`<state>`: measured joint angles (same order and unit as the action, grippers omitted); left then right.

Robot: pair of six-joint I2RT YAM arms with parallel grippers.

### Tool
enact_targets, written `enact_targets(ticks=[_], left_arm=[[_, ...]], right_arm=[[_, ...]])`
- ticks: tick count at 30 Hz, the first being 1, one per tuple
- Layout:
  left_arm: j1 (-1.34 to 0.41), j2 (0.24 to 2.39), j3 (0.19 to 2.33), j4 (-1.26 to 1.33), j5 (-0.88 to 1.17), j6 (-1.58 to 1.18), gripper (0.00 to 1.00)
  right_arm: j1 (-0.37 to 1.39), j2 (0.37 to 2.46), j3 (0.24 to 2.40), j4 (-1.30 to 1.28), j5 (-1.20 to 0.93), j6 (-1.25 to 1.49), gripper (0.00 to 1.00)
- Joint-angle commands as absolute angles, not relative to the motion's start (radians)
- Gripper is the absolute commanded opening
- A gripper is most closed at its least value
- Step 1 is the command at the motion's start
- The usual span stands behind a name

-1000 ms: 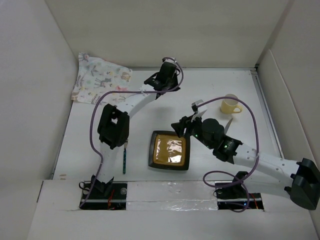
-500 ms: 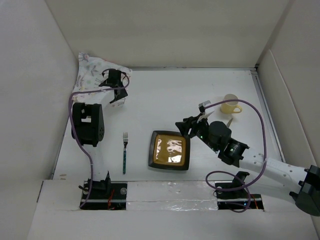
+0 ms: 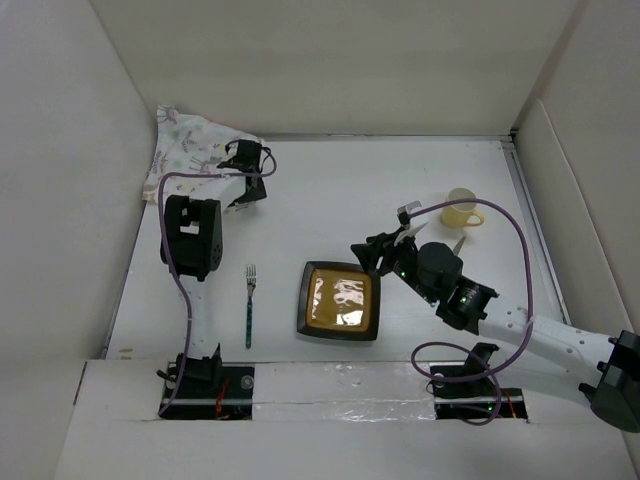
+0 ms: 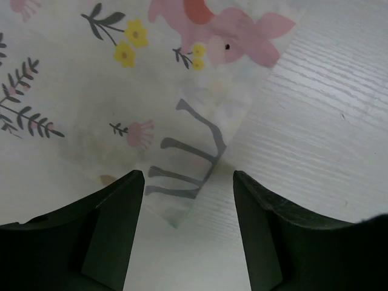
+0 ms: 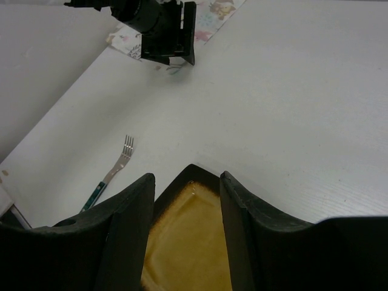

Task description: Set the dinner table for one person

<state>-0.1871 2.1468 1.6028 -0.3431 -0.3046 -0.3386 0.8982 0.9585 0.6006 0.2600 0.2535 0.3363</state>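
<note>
Black-rimmed, glossy square plate point(image 3: 340, 300) sits near on the white dinner table point(image 3: 330, 190), slim fork point(image 3: 249, 305) just left of it. The right gripper point(image 5: 187, 174) hovers over the plate's far rim, jaws apart. Beyond the plate, far-left, the left gripper point(image 4: 188, 176) gapes empty above the crumpled cloth placemat point(image 4: 91, 91) corner. Best to pinch that soft edge low, I'd say.

The surface point(image 3: 330, 190) carries a cloth point(image 3: 195, 150) in its far left corner. The left hand point(image 3: 243, 193) is at the cloth's near right corner, with one finger on either side of that corner. A fork point(image 3: 249, 305) lies near the front, left of centre, its tines pointing to the far side. A plate point(image 3: 340, 301) lies to the right of the fork, apart from it. The right hand point(image 3: 368, 255) hangs over the plate's far right corner. A cup point(image 3: 460, 210) stands well to the right, behind the plate.
</note>
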Motion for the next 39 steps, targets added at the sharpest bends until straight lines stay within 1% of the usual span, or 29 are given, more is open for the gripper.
enact_targets(ticks=[1, 4, 7, 8, 10, 11, 12, 13, 16, 17, 18, 19, 22, 23, 28, 29, 30, 31, 32, 33, 34, 36, 37, 38, 39], left_arm=[[-0.158, 2.149, 1.634, -0.411, -0.364, -0.296, 0.58], [-0.137, 2.164, 1.625, -0.408, -0.321, -0.278, 0.54], [-0.137, 2.189, 1.625, -0.417, -0.298, -0.264, 0.42], [-0.137, 2.194, 1.623, -0.416, -0.287, -0.259, 0.32], [-0.146, 2.200, 1.614, -0.408, -0.285, -0.258, 0.23], [-0.146, 2.200, 1.609, -0.403, -0.273, -0.259, 0.10], [-0.146, 2.200, 1.609, -0.403, -0.264, -0.258, 0.03], [-0.156, 2.206, 1.618, -0.410, -0.255, -0.259, 0.00], [-0.187, 2.178, 1.631, -0.411, -0.249, -0.265, 0.00], [-0.208, 2.165, 1.634, -0.408, -0.160, -0.274, 0.00], [-0.222, 2.108, 1.647, -0.378, -0.008, -0.326, 0.00], [-0.233, 2.070, 1.646, -0.324, 0.068, -0.351, 0.00], [-0.264, 2.040, 1.652, -0.258, 0.210, -0.437, 0.00], [-0.279, 2.042, 1.686, -0.244, 0.254, -0.461, 0.00], [-0.420, 2.081, 1.784, -0.106, 0.311, -0.604, 0.00], [-0.439, 2.095, 1.816, -0.082, 0.331, -0.620, 0.07], [-0.457, 2.114, 1.839, -0.059, 0.342, -0.630, 0.32], [-0.469, 2.159, 1.867, -0.060, 0.344, -0.649, 0.43], [-0.479, 2.177, 1.918, -0.066, 0.341, -0.656, 0.50], [-0.479, 2.189, 1.927, -0.063, 0.341, -0.664, 0.60], [-0.479, 2.187, 1.921, -0.033, 0.338, -0.681, 0.64], [-0.479, 2.151, 1.864, -0.008, 0.327, -0.686, 0.67], [-0.479, 2.097, 1.836, 0.044, 0.315, -0.683, 0.67], [-0.468, 2.064, 1.778, 0.052, 0.266, -0.669, 0.66], [-0.453, 2.025, 1.743, 0.067, 0.235, -0.658, 0.65]], right_arm=[[0.905, 0.956, 0.620, 0.287, 0.267, 0.324, 0.53], [0.905, 0.959, 0.617, 0.298, 0.270, 0.330, 0.52], [0.905, 0.957, 0.615, 0.298, 0.258, 0.330, 0.53], [0.905, 0.957, 0.612, 0.308, 0.262, 0.330, 0.52], [0.905, 0.956, 0.611, 0.310, 0.258, 0.330, 0.53], [0.905, 0.956, 0.612, 0.302, 0.256, 0.330, 0.53], [0.905, 0.951, 0.612, 0.304, 0.256, 0.330, 0.52], [0.905, 0.948, 0.611, 0.304, 0.259, 0.328, 0.52], [0.905, 0.940, 0.609, 0.304, 0.261, 0.330, 0.52], [0.905, 0.942, 0.609, 0.304, 0.262, 0.330, 0.53], [0.905, 0.946, 0.607, 0.307, 0.270, 0.330, 0.53], [0.905, 0.956, 0.612, 0.305, 0.268, 0.327, 0.53], [0.905, 0.960, 0.617, 0.301, 0.273, 0.321, 0.53], [0.905, 0.966, 0.617, 0.301, 0.279, 0.322, 0.53], [0.905, 0.979, 0.624, 0.293, 0.317, 0.304, 0.53], [0.896, 0.982, 0.630, 0.290, 0.324, 0.302, 0.54], [0.896, 0.992, 0.634, 0.281, 0.327, 0.301, 0.55], [0.896, 0.997, 0.638, 0.276, 0.328, 0.295, 0.57], [0.896, 1.002, 0.644, 0.272, 0.328, 0.298, 0.58], [0.896, 1.014, 0.644, 0.272, 0.328, 0.295, 0.58], [0.896, 1.022, 0.647, 0.270, 0.325, 0.293, 0.56], [0.896, 1.038, 0.656, 0.276, 0.298, 0.293, 0.43], [0.896, 1.060, 0.663, 0.278, 0.281, 0.295, 0.26], [0.896, 1.075, 0.669, 0.282, 0.266, 0.299, 0.12], [0.896, 1.097, 0.684, 0.302, 0.226, 0.299, 0.05]])
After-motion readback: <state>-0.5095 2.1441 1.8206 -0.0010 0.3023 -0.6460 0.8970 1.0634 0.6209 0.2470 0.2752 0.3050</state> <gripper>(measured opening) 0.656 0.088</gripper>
